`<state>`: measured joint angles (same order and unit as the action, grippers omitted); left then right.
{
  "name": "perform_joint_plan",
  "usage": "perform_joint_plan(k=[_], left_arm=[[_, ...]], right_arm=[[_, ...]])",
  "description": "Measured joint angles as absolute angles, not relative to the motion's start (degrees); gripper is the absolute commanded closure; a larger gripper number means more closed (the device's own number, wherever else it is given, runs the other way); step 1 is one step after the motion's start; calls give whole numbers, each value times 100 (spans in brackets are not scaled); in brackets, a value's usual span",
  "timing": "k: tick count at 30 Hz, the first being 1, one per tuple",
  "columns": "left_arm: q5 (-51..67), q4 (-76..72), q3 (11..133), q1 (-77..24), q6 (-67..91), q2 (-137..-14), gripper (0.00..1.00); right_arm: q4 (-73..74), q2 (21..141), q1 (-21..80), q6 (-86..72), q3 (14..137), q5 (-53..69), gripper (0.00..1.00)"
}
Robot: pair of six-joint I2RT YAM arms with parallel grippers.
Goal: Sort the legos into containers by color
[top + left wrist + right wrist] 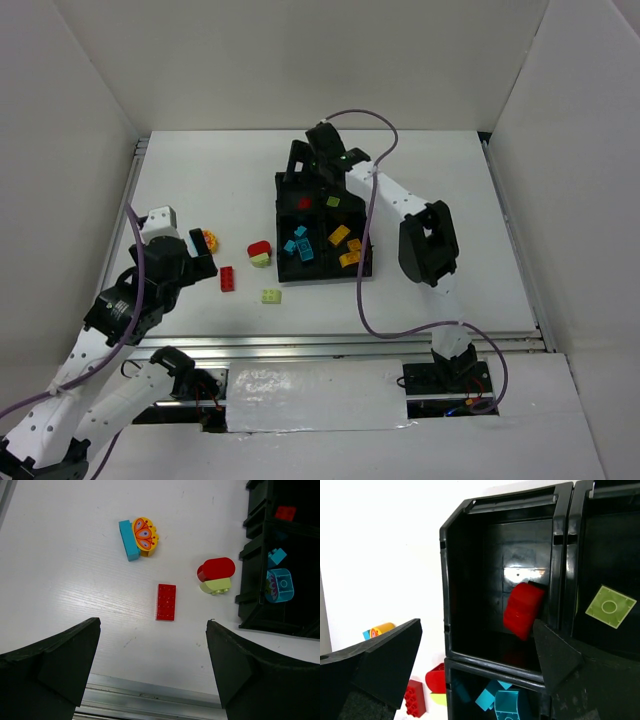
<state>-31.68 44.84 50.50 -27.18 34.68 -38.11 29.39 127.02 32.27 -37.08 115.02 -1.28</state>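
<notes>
Both agape, empty: left gripper (152, 625) above flat red brick (166, 601) on table (65, 595); right gripper (477, 625) over tray (445, 580) compartment holding red lego (522, 610).

The left gripper (152, 625) is held close in and the right gripper (477, 625) reaches far forward, both angled downward with fingers spread wide.

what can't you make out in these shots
Top view: the right end effector covers part of the tray's far half.
Left wrist: the tray runs off the right edge.
Right wrist: a finger hides part of the red brick; the bottom edge cuts the cyan bricks.
</notes>
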Motion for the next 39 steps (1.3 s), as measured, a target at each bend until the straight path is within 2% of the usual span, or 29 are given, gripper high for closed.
perform_joint_plan(k=[7,13,16,22,26,29,31,32,39], left_arm=[[-3343,4504,5050,-2718,3531,-3741,0],[-3972,4877,5092,-2716,4045,-3677,1],[-3970,5017,5151,-2716,4165,-3798,1],[-3336,4783,5319,-2705,4536,-5085,2],[-2926,4276,5137,-2668,4762,-6517,6],[-2648,3940,4740,-2637,4840,-7054,6],[-2515,3806,4591,-2596,4842,-7269,10],[-2464,3719,4567,-2580,4838,-7358,15],[-2141,3070,4563,-2388,4768,-7948,17]], right_arm=[[3103,12073,3531,-3188,11389,-60,0],[3693,11557,4812,-2655,11404,-626,0],[3774,11249,5365,-2827,10641,-1000,0],[4053,9504,5190,-3177,8488,-1605,0],[3802,7524,5022,-3218,7865,-1686,0],[3586,6364,5039,-3238,7638,-1610,0],[3520,5758,5048,-3258,7395,-1559,0],[3509,5590,5048,-3264,7310,-1522,0],[3557,4628,5048,-3319,6536,-1247,0]])
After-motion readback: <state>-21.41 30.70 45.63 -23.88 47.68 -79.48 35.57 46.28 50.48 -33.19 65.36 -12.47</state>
